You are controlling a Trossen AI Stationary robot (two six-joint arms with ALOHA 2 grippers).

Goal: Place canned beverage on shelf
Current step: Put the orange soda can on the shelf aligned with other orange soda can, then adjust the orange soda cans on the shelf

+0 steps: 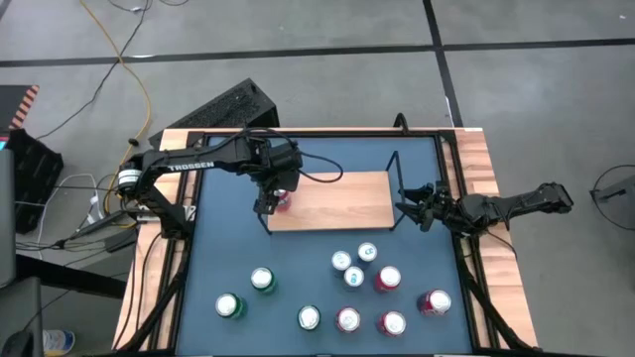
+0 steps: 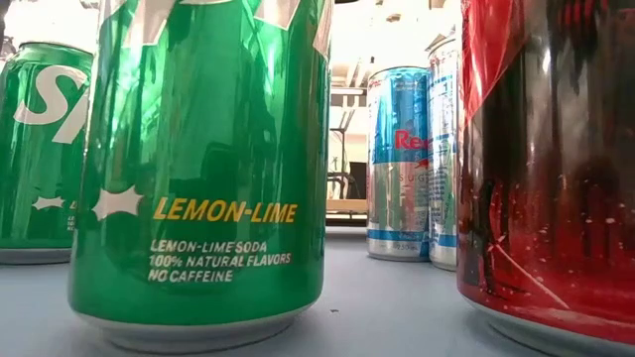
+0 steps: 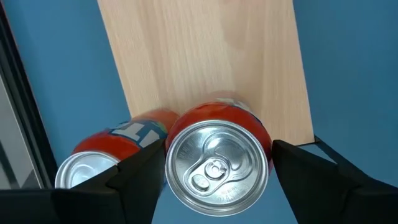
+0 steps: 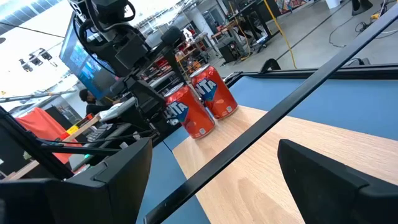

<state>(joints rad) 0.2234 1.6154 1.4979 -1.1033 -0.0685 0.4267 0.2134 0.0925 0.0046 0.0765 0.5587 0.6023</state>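
Left gripper (image 3: 211, 171) straddles a red can (image 3: 217, 163) at the shelf (image 1: 337, 198) end, fingers wide, contact unclear; apparently releasing.

The high view looks straight down on the whole bench (image 1: 208, 258); the low view sits at bench level among cans; both wrist views share the shelf (image 3: 205, 56) closely

Green can (image 2: 198, 169): "LEMON-LIME SODA, 100% NATURAL FLAVORS, NO CAFFEINE"; left arm (image 1: 189, 166): "TROSSEN".
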